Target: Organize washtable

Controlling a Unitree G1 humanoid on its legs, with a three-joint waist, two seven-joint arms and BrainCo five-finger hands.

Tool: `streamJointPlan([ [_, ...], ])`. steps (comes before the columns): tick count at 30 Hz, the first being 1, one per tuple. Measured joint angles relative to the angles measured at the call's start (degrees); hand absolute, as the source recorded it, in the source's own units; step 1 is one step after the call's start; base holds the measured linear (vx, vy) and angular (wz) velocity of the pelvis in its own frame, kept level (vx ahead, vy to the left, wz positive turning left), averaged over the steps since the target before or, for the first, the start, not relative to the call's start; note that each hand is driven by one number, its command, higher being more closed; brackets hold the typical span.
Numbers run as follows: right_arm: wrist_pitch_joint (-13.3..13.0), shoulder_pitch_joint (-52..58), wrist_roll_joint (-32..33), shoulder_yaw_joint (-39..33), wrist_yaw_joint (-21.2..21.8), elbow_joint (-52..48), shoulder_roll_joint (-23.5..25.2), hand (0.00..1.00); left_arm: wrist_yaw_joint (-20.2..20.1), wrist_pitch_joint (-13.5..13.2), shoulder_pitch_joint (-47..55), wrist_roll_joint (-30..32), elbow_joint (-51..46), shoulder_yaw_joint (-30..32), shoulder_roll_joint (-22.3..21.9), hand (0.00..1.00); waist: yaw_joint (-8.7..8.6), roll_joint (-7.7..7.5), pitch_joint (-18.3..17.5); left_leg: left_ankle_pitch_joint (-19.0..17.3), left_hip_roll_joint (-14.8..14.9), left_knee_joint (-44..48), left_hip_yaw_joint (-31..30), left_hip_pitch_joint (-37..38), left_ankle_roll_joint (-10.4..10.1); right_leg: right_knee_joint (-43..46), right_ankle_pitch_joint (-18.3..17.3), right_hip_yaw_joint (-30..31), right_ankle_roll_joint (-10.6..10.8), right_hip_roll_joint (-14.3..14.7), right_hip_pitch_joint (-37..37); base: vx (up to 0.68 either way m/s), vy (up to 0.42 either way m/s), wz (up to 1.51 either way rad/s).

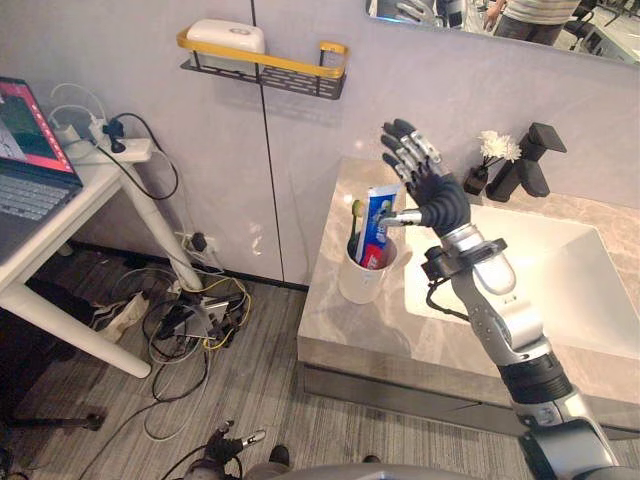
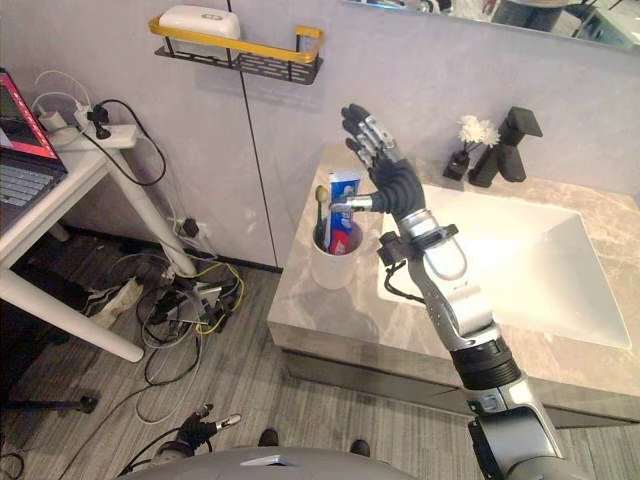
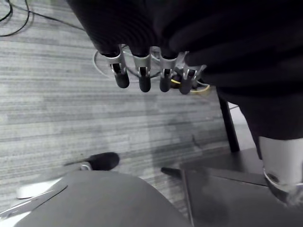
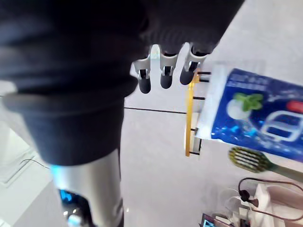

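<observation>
- A beige stone-patterned washtable stands against a pale grey panelled wall, with a white rectangular basin sunk into its top and a grey wood-look floor below
- At the back of the counter stand a black angular tap and, just beside it, a small dark vase of white flowers
- To the left, a black wire shelf with a gold rail hangs on the wall and holds a white lidded box
- Further left is a white desk with an open laptop and a power strip; a tangle of cables lies on the floor beneath it
- A mirror is cut off by the top edge, and a person reflected in it shows as part of a torso alone
- Whether the thumb of the right hand touches the toothpaste tube cannot be made out (it points at the tube from very close)
- The task's things sit together near the counter's left edge, beside the basin: a plain white cup stands upright, with the blue, white and red toothpaste tube and a toothbrush with a green handle and yellowish bristles standing in it
- The right hand is raised just right of the cup and above it, fingers straight and spread apart, holding nothing
- The left hand hangs low over the floor, fingers relaxed side by side, empty
</observation>
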Motion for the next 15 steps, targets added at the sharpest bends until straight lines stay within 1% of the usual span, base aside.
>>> streamJointPlan([
  [2,-0.3,0.0,0.0,-1.7,-0.2,-0.2,0.0,0.0,0.0,0.0,0.0,0.0,0.1,0.0,0.0,0.0,-0.03,-0.03,0.0,0.0,0.0,0.0,0.1,0.1,0.0,0.0,0.0,0.1,0.0,0.0,0.0,0.0,0.002,-0.02],
  [5,-1.5,-0.2,0.6,-5.3,-1.7,-0.6,-0.2,0.0,0.0,0.0,-0.1,0.1,0.4,0.0,0.0,0.0,-0.06,-0.04,0.0,0.0,0.0,0.0,0.7,0.3,0.0,0.0,0.1,0.7,-0.1,0.0,0.0,-0.01,0.007,-0.07],
  [6,-1.5,-0.2,0.6,-6.3,-2.0,-1.3,-0.2,0.0,0.0,0.0,-0.1,0.1,0.4,0.0,0.0,0.0,-0.08,-0.04,0.0,0.0,0.0,-0.1,0.8,0.3,0.0,0.0,0.2,0.8,-0.1,0.0,-0.1,0.0,0.01,-0.11],
  [7,-2.7,-0.2,0.7,-9.7,-3.0,-3.9,-0.2,0.0,0.0,-0.1,-0.2,0.1,0.8,0.0,0.0,0.0,-0.24,-0.03,0.0,0.0,0.1,-0.1,1.2,0.3,0.0,-0.1,0.3,1.0,-0.1,0.0,-0.1,0.0,0.005,-0.07],
  [8,-2.8,-0.2,0.6,-10.4,-3.2,-4.5,-0.2,0.0,0.0,-0.2,-0.3,0.1,1.0,0.0,0.1,0.0,-0.28,-0.02,0.0,0.0,0.0,-0.1,1.2,0.4,0.0,-0.1,0.3,1.1,-0.1,0.0,-0.1,0.0,0.005,-0.06],
  [9,-3.9,-0.1,0.7,-12.2,-3.6,-5.5,-0.2,0.0,0.0,-0.2,-0.4,0.2,1.5,0.0,0.1,0.0,-0.46,-0.02,0.0,0.0,0.0,-0.1,1.2,0.4,0.0,-0.1,0.3,1.1,-0.1,0.0,-0.1,0.0,0.0,0.0],
  [10,-5.3,0.1,0.8,-14.8,-4.2,-7.2,-0.2,0.0,0.0,-0.2,-0.5,0.6,2.0,0.0,0.3,0.0,-1.11,-0.04,-0.1,0.0,0.0,-0.1,1.2,0.4,0.0,-0.1,0.3,1.1,-0.1,0.0,-0.1,0.0,0.0,0.0],
  [11,-5.8,0.3,0.8,-15.6,-4.4,-7.6,-0.2,0.0,0.0,-0.2,-0.5,0.6,2.1,0.0,0.4,0.0,-1.46,-0.05,-0.1,0.0,0.0,-0.1,1.3,0.4,0.0,-0.1,0.3,1.1,-0.1,0.0,-0.1,0.0,0.0,0.0],
  [13,-6.7,3.1,0.8,-18.7,-5.1,-9.9,-0.1,0.0,0.1,-0.2,-0.5,1.1,2.3,-0.1,0.5,0.0,-1.78,-0.11,-0.1,0.0,0.0,-0.1,1.3,0.5,0.0,-0.1,0.3,1.2,-0.1,0.0,-0.1,0.0,0.001,-0.02],
  [15,-7.2,9.0,1.8,-23.5,-5.8,-11.6,0.9,0.0,0.1,-0.2,-0.6,1.1,2.3,-0.1,0.5,0.0,-2.05,-0.17,-0.3,0.0,0.0,-0.2,1.6,0.5,0.0,-0.1,0.3,1.5,-0.1,0.0,-0.3,0.0,0.004,-0.04],
])
